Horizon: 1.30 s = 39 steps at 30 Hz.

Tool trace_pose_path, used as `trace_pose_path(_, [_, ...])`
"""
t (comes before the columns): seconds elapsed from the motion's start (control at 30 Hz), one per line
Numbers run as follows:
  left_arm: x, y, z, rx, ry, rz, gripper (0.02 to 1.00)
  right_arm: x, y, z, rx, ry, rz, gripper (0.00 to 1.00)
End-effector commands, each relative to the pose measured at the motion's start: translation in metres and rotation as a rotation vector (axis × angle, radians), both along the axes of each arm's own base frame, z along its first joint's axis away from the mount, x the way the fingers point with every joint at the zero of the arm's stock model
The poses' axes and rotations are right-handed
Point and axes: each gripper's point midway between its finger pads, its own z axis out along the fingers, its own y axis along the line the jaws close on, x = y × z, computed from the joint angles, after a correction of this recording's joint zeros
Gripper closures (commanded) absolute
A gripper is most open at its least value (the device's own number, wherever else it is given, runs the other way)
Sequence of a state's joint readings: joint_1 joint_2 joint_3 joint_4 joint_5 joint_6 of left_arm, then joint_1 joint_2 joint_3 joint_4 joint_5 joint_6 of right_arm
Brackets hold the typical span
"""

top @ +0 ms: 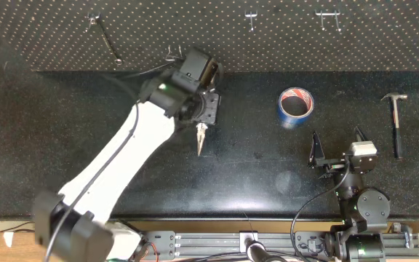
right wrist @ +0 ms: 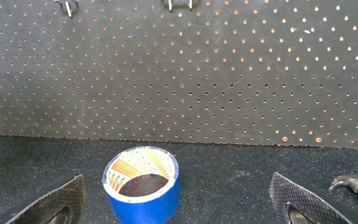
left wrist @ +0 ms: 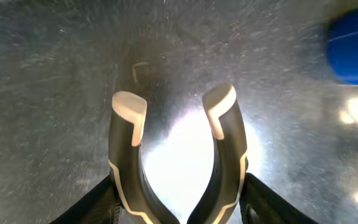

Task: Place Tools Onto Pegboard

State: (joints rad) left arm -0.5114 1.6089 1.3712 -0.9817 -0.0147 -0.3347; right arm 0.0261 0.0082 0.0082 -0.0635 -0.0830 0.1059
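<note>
The left gripper (top: 206, 109) is seen clenched on a pair of pliers (left wrist: 129, 143). Its dark fingers (left wrist: 89, 202) are pressed against the outside of the two black handles, whose cream-tipped ends are spread apart just beyond the fingertips. In the top view the pliers' pointed nose is directed back toward the arm bases. The tool is held over the black table (top: 64, 131).

The right gripper (top: 336, 136) is released, its fingers set wide apart with nothing held. A roll of blue tape (right wrist: 142, 183) is stood on the table just beyond the fingertips, between them. A hammer (top: 395, 124) is laid flat off to the right of these fingers. Farther off, the pegboard (right wrist: 197, 74) is fitted with metal hooks (top: 251, 16), and a wrench (top: 108, 40) is hung near its left end.
</note>
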Motion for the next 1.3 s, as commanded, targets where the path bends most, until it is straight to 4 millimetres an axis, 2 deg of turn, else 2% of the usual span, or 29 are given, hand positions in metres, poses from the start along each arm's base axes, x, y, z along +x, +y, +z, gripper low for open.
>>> trace_pose_path(0.03, [-0.016,0.008,0.065,-0.084,-0.145,-0.003,0.991,0.0,-0.001,-0.001,-0.014,-0.002,-0.001,0.042])
trace_pose_path(0.13, [-0.019,0.011,0.09,-0.121,-0.219,-0.002,0.993,0.0,-0.001,-0.001,-0.014,-0.002,-0.001,0.042])
trace_pose_path(0.17, [-0.015,0.009,0.099,-0.144,-0.259,-0.002,0.993,0.0,-0.001,-0.001,-0.014,-0.002,-0.001,0.04])
trace_pose_path(0.27, [0.016,-0.006,0.132,-0.229,-0.435,0.01,0.991,0.0,-0.001,-0.001,-0.014,-0.002,-0.001,0.042])
trace_pose_path(0.33, [0.023,-0.004,0.139,-0.225,-0.478,0.029,0.991,0.0,-0.001,-0.001,-0.014,-0.002,-0.001,0.042])
trace_pose_path(0.43, [0.024,0.012,0.147,-0.213,-0.509,0.068,0.991,0.0,-0.001,-0.001,-0.014,-0.002,-0.001,0.042])
trace_pose_path(0.5, [0.012,0.037,0.156,-0.222,-0.55,0.112,0.991,0.0,-0.001,-0.001,-0.014,-0.002,-0.001,0.042])
trace_pose_path(0.57, [0.001,0.068,0.149,-0.249,-0.64,0.18,0.991,0.0,-0.001,-0.001,-0.014,-0.002,-0.001,0.042])
trace_pose_path(0.6, [0.008,0.081,0.137,-0.258,-0.686,0.219,0.993,0.0,-0.001,-0.001,-0.014,-0.002,-0.001,0.042])
trace_pose_path(0.7, [0.061,0.103,0.123,-0.245,-0.797,0.303,0.991,0.0,-0.001,-0.001,-0.014,-0.002,-0.001,0.042])
trace_pose_path(0.8, [0.122,0.1,0.133,-0.177,-1.01,0.208,0.991,0.0,-0.001,-0.001,-0.014,-0.002,-0.001,0.042])
trace_pose_path(0.9, [0.149,0.094,0.141,-0.188,-1.139,0.186,0.991,0.0,-0.001,-0.001,-0.014,-0.002,-0.001,0.042])
trace_pose_path(1.0, [0.163,0.09,0.135,-0.166,-1.186,0.152,0.993,0.0,-0.001,-0.001,-0.014,-0.001,-0.001,0.042])
trace_pose_path(1.23, [0.178,0.086,0.08,-0.134,-1.074,0.144,0.989,0.0,-0.001,-0.001,-0.014,-0.001,-0.001,0.042])
trace_pose_path(1.3, [0.179,0.086,0.073,-0.13,-1.059,0.143,0.972,0.0,-0.001,-0.001,-0.014,-0.002,-0.001,0.042])
